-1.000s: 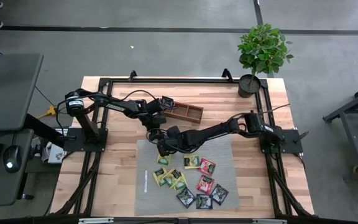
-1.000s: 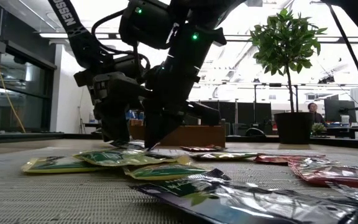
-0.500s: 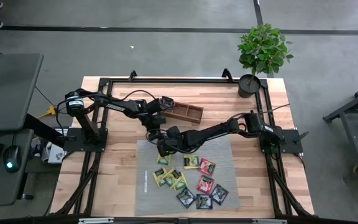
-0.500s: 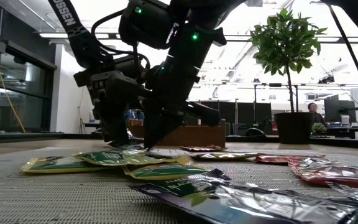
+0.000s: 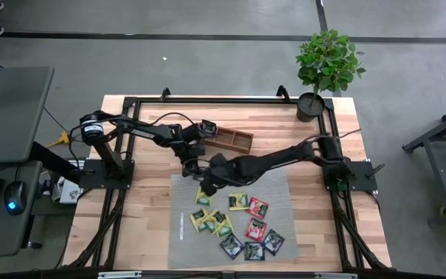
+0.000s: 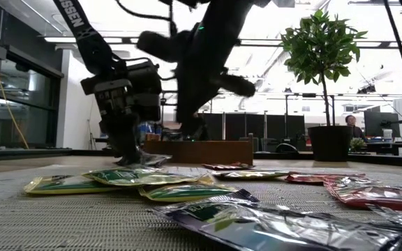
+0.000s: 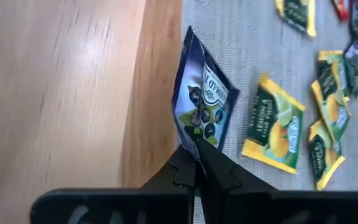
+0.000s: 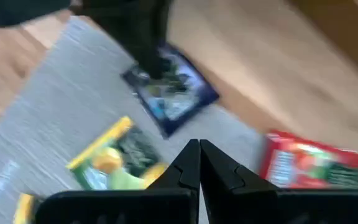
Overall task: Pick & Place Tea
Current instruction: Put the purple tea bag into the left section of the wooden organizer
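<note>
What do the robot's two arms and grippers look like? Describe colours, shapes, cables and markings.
Both arms are black, built from slim jointed tubes with thin black cables looping along them. The left arm carries white lettering, seen in the low view. Each ends in two dark, flat, tapering fingers: left gripper, right gripper.

White capital letters run along the dark arm (image 6: 82,31) at the upper left of the low view; only the end of a word, "SSEN", can be read. The tea sachets carry small printed labels, as on the dark blue sachet (image 7: 204,102) and the yellow-green sachet (image 7: 275,130) in the left wrist view, and some of their lettering can be read.
</note>
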Controlling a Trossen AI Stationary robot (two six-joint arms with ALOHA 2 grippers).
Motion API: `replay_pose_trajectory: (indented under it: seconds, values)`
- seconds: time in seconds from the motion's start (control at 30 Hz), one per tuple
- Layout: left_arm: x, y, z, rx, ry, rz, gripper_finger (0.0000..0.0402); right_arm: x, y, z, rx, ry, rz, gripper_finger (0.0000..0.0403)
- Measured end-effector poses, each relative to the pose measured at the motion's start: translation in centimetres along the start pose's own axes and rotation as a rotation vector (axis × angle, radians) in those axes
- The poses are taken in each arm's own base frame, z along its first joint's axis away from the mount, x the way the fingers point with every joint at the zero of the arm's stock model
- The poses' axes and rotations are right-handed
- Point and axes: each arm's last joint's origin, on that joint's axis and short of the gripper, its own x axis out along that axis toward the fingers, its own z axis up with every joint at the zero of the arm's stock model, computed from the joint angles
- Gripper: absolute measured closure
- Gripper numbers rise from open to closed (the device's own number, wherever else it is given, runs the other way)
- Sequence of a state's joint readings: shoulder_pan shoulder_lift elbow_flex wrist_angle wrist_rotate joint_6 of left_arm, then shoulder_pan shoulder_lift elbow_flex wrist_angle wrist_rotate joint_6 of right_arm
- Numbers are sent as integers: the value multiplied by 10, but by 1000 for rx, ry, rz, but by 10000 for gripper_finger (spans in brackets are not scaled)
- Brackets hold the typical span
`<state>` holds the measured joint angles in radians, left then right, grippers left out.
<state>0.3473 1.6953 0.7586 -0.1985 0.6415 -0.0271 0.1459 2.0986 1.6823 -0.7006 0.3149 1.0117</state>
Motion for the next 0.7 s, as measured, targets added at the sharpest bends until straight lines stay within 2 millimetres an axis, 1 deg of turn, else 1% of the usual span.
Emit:
replay_pose_trajectory:
  seconds: [0.1,0.17,0.3,0.4,0.57,0.63,0.7]
  values:
    - [-7,-5,4,33,-4,1,401,-23,-5,7,-57,-2,3,403]
    - [-15,-11,9,78,4,15,401,-39,-6,11,-115,-13,21,403]
    - [-41,-30,28,230,46,56,401,-59,-10,16,-270,-22,40,403]
    - [-62,-43,45,341,114,135,401,-69,-13,23,-410,-21,76,403]
    - [-107,-71,73,486,253,316,401,-65,-20,37,-598,22,162,403]
    - [-121,-80,82,507,288,402,401,-62,-24,45,-631,6,161,403]
    - [-133,-87,87,505,318,462,401,-60,-29,55,-642,-26,160,403]
